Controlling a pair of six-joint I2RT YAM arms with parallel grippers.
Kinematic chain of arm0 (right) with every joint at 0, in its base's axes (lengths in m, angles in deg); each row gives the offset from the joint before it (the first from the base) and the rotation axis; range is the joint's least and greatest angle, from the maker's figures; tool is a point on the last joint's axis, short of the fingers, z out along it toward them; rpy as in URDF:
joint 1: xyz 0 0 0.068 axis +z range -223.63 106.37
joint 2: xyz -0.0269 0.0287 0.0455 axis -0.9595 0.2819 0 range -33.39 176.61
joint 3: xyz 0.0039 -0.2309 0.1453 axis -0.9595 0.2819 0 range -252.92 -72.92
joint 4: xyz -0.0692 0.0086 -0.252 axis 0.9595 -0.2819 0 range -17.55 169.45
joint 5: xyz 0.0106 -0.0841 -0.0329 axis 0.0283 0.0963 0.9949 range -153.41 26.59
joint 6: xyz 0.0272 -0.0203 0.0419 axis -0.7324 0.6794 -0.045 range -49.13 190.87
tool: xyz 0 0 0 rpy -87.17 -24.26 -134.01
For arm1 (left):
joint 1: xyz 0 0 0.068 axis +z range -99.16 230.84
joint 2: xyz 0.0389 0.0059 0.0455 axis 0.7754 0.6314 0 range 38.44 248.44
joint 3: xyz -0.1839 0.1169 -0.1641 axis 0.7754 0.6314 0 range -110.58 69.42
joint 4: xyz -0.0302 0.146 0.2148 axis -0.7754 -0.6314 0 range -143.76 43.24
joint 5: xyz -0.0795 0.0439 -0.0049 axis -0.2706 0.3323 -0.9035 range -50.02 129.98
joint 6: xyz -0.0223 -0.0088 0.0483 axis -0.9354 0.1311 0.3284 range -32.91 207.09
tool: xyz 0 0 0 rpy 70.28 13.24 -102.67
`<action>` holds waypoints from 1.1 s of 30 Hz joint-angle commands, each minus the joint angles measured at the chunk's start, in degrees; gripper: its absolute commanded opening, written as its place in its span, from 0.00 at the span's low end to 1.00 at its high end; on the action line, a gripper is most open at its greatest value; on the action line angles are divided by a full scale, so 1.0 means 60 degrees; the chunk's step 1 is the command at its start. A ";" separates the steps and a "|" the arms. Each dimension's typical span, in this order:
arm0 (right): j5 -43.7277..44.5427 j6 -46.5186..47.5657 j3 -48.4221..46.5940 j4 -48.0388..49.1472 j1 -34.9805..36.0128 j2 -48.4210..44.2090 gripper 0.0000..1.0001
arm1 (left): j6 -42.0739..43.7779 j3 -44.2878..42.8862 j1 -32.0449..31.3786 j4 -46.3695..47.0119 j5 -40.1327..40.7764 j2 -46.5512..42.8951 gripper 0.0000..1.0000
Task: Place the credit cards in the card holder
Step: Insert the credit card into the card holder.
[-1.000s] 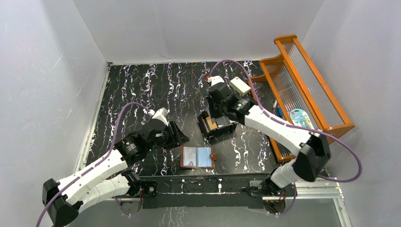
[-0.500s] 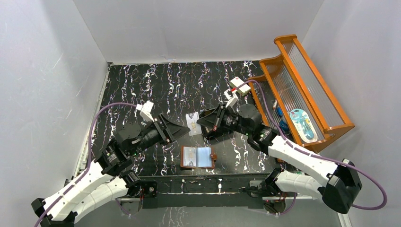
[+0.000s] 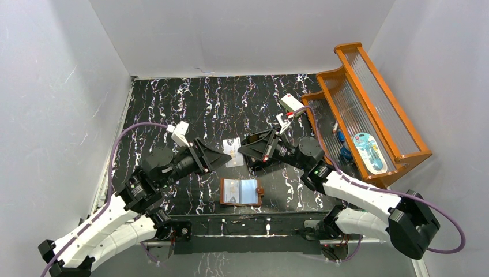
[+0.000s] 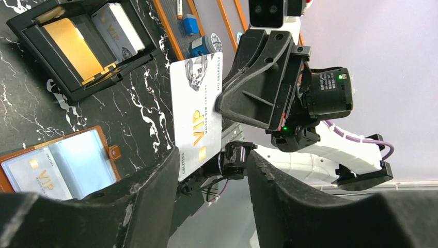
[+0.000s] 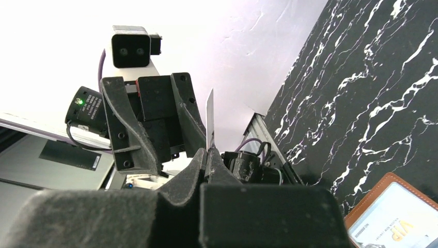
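Top view: shows a white credit card (image 3: 232,151) pinched in the right gripper (image 3: 245,151) above mid-desk and offered towards the left gripper (image 3: 225,158), probably for a regrip; places the card holder (image 3: 241,191) open near the desk's near edge, slots up for loading.
Left wrist: finds own jaws half-spread about the card's face, clamping nothing; keeps remaining cards (image 4: 72,46) in a black box (image 4: 31,23).
Right wrist: presents the card edge-on, rising from closed jaws.

You have the white card (image 3: 232,152) between the left gripper (image 3: 225,157) and the right gripper (image 3: 243,151) (tips facing each other); the open card holder (image 3: 240,191) lies nearside of both.
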 commanded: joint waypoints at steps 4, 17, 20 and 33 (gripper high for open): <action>-0.0205 -0.0353 0.0186 0.0899 0.0054 -0.0232 0.00 | 0.0327 -0.0132 0.0046 -0.0802 0.0793 -0.0080 0.59; -0.0873 0.0076 -0.0449 0.0069 0.0055 0.0108 0.00 | 0.0033 -0.0074 0.0051 0.0255 0.0311 0.0169 0.48; -0.1141 0.0109 -0.0535 -0.0211 0.0051 0.0319 0.01 | -0.0276 0.0129 0.0048 0.0605 0.0195 0.0059 0.16; 0.0611 0.2320 -0.1105 -0.5571 0.0062 -0.0511 0.43 | -0.0042 0.0058 0.0045 -0.0864 -0.0129 0.1663 0.00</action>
